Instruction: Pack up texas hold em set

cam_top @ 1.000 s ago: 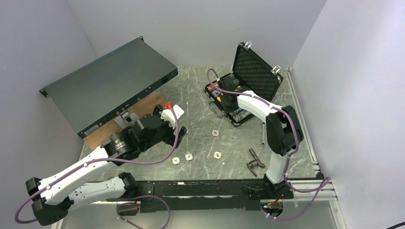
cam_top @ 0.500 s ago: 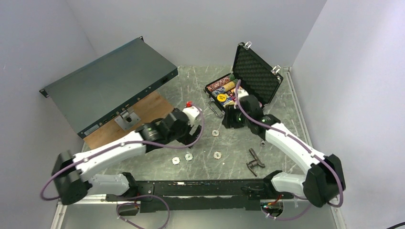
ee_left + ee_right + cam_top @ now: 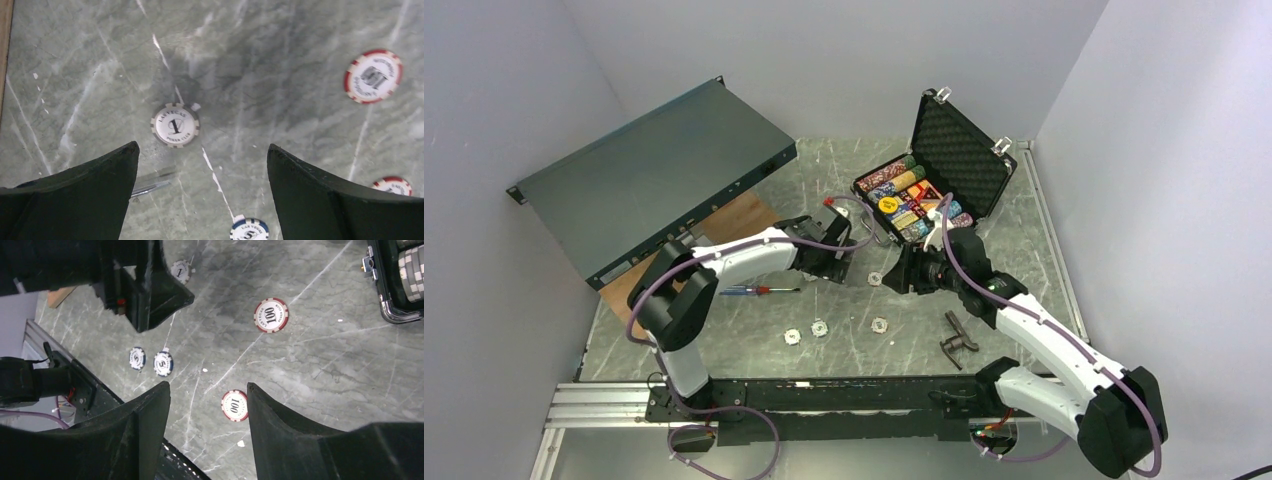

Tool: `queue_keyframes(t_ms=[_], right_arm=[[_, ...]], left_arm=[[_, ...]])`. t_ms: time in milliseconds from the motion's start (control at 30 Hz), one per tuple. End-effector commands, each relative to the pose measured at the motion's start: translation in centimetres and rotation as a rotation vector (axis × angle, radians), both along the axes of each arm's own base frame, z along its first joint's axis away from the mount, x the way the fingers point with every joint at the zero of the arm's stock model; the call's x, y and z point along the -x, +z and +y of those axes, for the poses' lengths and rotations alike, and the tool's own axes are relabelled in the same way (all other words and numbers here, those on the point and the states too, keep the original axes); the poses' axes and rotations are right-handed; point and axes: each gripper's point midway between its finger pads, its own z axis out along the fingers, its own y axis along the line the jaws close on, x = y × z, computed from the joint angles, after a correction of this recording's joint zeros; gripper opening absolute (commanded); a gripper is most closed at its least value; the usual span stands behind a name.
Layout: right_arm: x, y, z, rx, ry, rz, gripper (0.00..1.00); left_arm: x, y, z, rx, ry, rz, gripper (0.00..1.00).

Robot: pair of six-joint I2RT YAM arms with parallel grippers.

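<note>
walls (image 3: 844,60): pale lilac | tabletop (image 3: 824,175): grey-green marble | light: even

At mid-table the left gripper (image 3: 836,262) and the right gripper (image 3: 904,275) are set close together, so only a narrow gap is offered between them, and a loose chip (image 3: 875,278) lies in it. The far right is blocked by the black briefcase (image 3: 904,205), and passage behind it is closed off by its upright lid (image 3: 959,155). The far left is taken up by a large dark panel (image 3: 649,175). Bare table (image 3: 834,170) is seen between panel and briefcase. The near strip is interrupted by three further chips (image 3: 819,327), a screwdriver (image 3: 749,290) at left and a black tool (image 3: 957,335) at right.
</note>
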Motion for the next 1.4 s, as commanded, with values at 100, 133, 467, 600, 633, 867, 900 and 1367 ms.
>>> queue_keyframes(t_ms=[100, 133, 467, 600, 633, 867, 900, 1367], right_arm=[[0.4, 0.6, 0.7, -0.068, 0.025, -0.020, 0.60], [0.4, 0.5, 0.7, -0.067, 0.025, -0.015, 0.60], [0.6, 0.2, 0.7, -0.073, 0.019, -0.003, 0.60], [0.5, 0.1, 0.8, -0.073, 0.020, 0.004, 0.60], [0.5, 0.1, 0.9, -0.075, 0.022, 0.006, 0.60], [0.4, -0.2, 1.1, -0.084, 0.026, 0.019, 0.60], [0.5, -0.3, 1.2, -0.084, 0.026, 0.021, 0.60], [0.4, -0.8, 2.0, -0.127, 0.034, 0.074, 0.60]], left_arm=[[-1.7, -1.3, 0.7, 0.030, 0.066, 0.061, 0.97], [-1.6, -1.7, 0.7, 0.021, 0.065, 0.070, 0.95], [-1.4, -4.1, 1.4, -0.016, 0.070, 0.101, 0.77], [-1.2, -4.7, 1.5, -0.026, 0.068, 0.117, 0.68], [-1.0, -4.9, 1.6, -0.031, 0.068, 0.124, 0.65], [0.1, -5.7, 2.3, -0.042, 0.061, 0.141, 0.55], [0.1, -5.7, 2.4, -0.042, 0.062, 0.142, 0.54], [-0.1, -3.1, 1.0, 0.008, -0.016, 0.100, 0.34]])
